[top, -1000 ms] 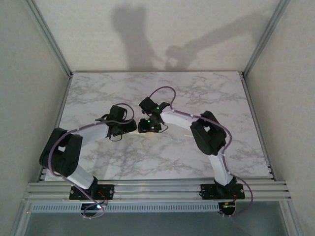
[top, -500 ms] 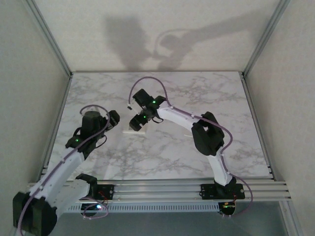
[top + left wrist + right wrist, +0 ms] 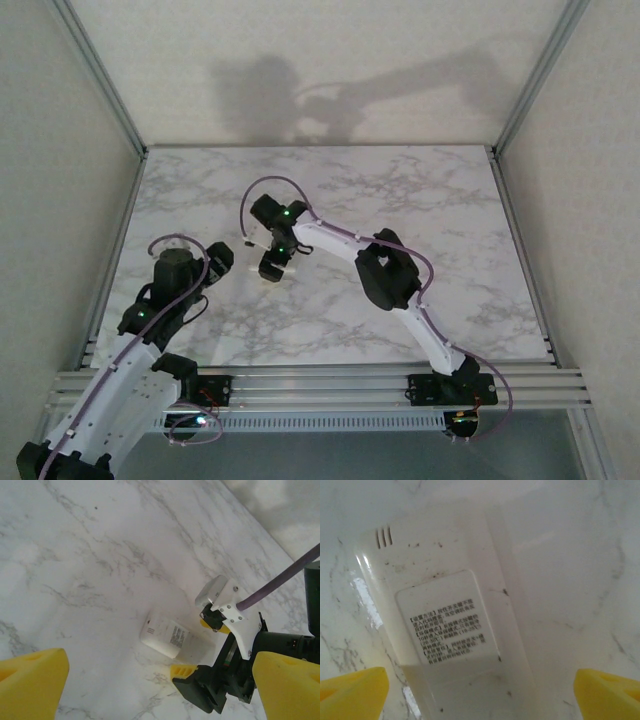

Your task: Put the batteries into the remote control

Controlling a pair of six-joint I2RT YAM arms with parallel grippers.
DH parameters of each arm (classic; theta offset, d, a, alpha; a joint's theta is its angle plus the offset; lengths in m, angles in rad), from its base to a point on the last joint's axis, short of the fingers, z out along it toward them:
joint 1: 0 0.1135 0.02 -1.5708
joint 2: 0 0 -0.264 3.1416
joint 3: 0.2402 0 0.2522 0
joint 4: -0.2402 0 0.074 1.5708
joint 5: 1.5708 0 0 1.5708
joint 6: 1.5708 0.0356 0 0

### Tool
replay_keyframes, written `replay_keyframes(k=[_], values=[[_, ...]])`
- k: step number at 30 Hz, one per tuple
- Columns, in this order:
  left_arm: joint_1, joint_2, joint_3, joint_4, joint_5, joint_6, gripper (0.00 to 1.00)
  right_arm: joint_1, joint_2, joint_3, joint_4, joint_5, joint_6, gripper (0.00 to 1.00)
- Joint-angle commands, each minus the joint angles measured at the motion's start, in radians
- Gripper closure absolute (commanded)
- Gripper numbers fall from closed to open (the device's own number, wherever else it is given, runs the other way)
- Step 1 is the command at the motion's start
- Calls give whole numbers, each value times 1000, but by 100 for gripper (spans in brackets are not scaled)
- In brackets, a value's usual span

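Observation:
The white remote control [image 3: 451,630] lies flat on the marble table with its labelled back face up. It is also in the left wrist view [image 3: 169,637] and shows as a small pale shape from above [image 3: 268,275]. My right gripper [image 3: 480,700] hovers over its lower end, open, its yellow fingers [image 3: 183,670] standing wide of either side without touching it. My left gripper [image 3: 160,700] is open with nothing between its fingers, and sits back to the left of the remote [image 3: 217,258]. The batteries are out of view.
The marble tabletop [image 3: 420,190] stretches bare to the back and right. Metal frame posts [image 3: 100,75] and plain walls bound the sides, and an aluminium rail [image 3: 320,385] runs along the near edge. The right arm's purple cable [image 3: 280,577] crosses the left wrist view.
Both grippers met at the table's middle a second ago. Both jaws have opened. The left arm has drawn back to the near left, and the right gripper has shifted left over the remote.

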Motion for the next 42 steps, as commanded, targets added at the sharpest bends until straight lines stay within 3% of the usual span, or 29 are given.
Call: replay_keyframes(k=[1,4,8,13,17,24,27,34,36,39,42], values=[[8,-6,-11,-25,12,-19,5,18,32,42,-65,9,-36,9],[9,4,-7,-28,17,-13,4,26,30,18,-70,8,-38,18],[9,13,0,-33,22,-11,4,31,-9,-35,-48,22,-11,41],[9,66,27,-29,56,-24,1,21,-165,-161,85,-36,108,44],[17,114,38,35,205,-85,4,-6,-341,-317,270,-154,355,46],[20,207,87,189,426,-124,26,-8,-516,-544,550,-299,695,45],[21,252,105,216,469,-134,34,-2,-529,-550,586,-365,737,44],[21,315,138,205,438,-132,51,39,-516,-513,560,-406,694,44],[20,322,143,208,434,-137,51,45,-511,-508,548,-398,678,44],[20,317,150,211,424,-146,39,46,-504,-509,522,-372,659,44],[21,286,141,242,427,-185,42,44,-507,-526,513,-343,650,44]])
